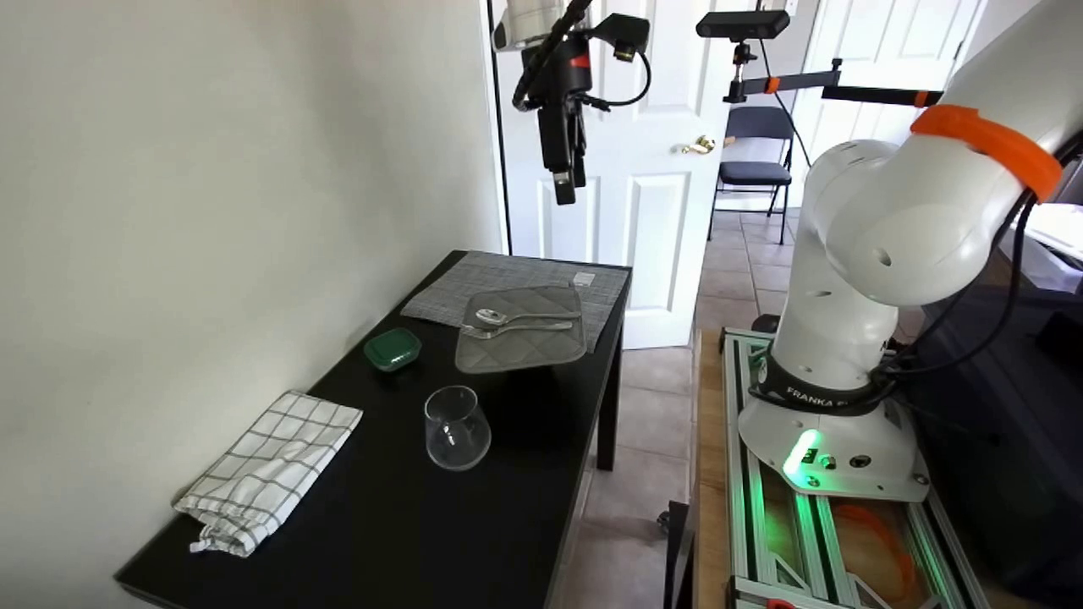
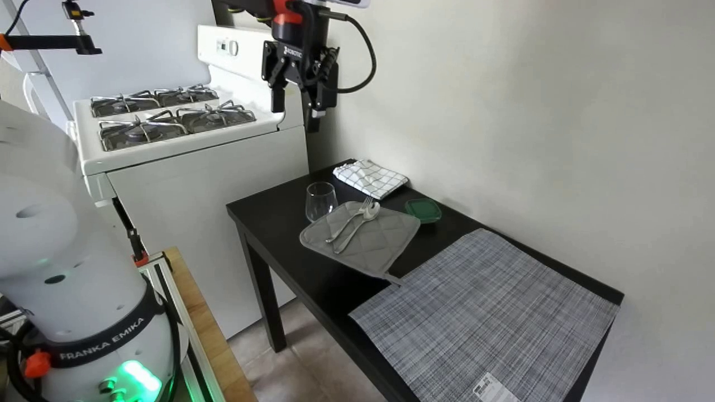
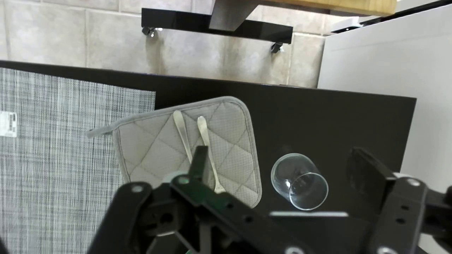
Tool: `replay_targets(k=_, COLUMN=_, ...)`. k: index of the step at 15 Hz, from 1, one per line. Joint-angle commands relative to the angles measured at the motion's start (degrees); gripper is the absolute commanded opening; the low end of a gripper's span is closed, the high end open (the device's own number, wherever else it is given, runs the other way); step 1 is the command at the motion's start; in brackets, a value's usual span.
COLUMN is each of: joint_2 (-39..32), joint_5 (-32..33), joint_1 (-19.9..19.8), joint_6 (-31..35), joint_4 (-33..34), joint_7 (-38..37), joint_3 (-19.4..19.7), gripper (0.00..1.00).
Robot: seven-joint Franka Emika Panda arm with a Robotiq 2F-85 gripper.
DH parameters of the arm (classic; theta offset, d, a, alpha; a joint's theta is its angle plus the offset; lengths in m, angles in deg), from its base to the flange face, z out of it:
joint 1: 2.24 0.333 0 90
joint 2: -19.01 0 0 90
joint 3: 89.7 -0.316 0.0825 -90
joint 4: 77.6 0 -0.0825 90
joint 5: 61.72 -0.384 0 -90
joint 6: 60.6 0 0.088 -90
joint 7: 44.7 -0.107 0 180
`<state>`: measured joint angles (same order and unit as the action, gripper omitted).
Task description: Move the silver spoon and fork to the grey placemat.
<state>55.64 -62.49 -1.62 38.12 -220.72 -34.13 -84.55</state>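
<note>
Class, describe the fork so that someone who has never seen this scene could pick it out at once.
Find the black table, then the quilted grey pad, not the larger woven grey placemat. Side by side on that pad lie a silver spoon and a fork. The fork is the one nearer the clear glass, ending in tines rather than the spoon's rounded bowl.

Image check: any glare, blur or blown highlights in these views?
In both exterior views, the green base light glares, its core washed pale; in the wrist view, the foreground jaws look out of focus, the weave of the grey placemat reads sharper, and a small bright glint marks the drinking glass.
</note>
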Motion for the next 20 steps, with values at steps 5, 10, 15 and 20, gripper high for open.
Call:
replay_targets(k=5, joint_2=-8.9, joint_5=3.5, joint_1=0.7, joint_6=15.0, joint_4=-2.1, joint_7=9.6, joint_3=0.4, gripper=1.0)
replay_targets(k=10, joint_2=-13.2, joint_5=3.3, joint_1=0.1, joint_6=22.1, joint_4=-4.8, joint_7=12.2, joint_3=0.9, gripper=1.0)
replay_targets(k=15, joint_2=-16.4, joint_5=2.6, joint_1=-0.3, joint_6=30.0, joint_4=-7.7, joint_7=13.9, joint_3=2.2, gripper=1.0)
replay_targets(k=20, joint_2=-19.2, joint_5=2.5, joint_1=-1.0, joint_6=36.3, joint_4=-10.3, joint_7=15.4, joint_3=3.4, gripper=1.0)
